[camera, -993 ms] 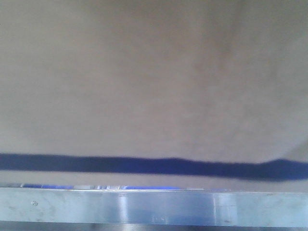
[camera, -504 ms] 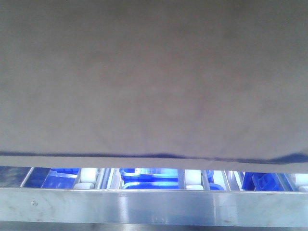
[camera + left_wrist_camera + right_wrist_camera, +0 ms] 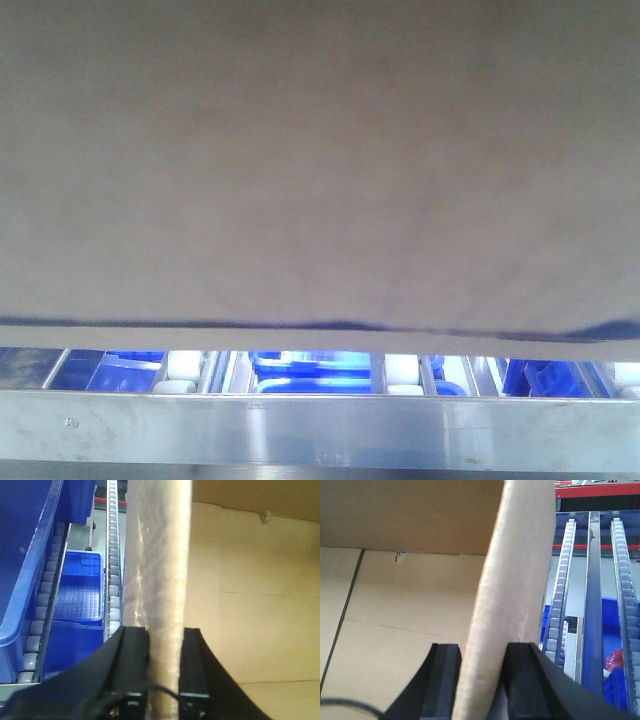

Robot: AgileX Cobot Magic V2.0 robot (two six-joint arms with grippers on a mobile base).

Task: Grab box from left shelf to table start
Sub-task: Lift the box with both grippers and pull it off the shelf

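Observation:
The brown cardboard box point(image 3: 320, 160) fills most of the front view, its lower edge hanging just above the left shelf's silver front rail point(image 3: 320, 432). In the left wrist view my left gripper point(image 3: 165, 635) is shut on the box's left wall point(image 3: 160, 555), with one black finger point(image 3: 132, 660) outside and the other inside the open box point(image 3: 250, 605). My right gripper point(image 3: 482, 647) is shut on the right wall point(image 3: 520, 555) the same way, beside the box's inside point(image 3: 410, 595). The table is out of view.
White rollers point(image 3: 400, 372) and blue bins point(image 3: 310, 362) show through the gap under the box. Roller tracks point(image 3: 114, 555) run beside a blue bin point(image 3: 77, 590) on the left. More roller tracks point(image 3: 562, 595) and a red object point(image 3: 615, 660) lie on the right.
The box's lower edge has risen off the shelf since one second ago, uncovering the rollers and blue bins beneath. Over the last half second it has barely moved.

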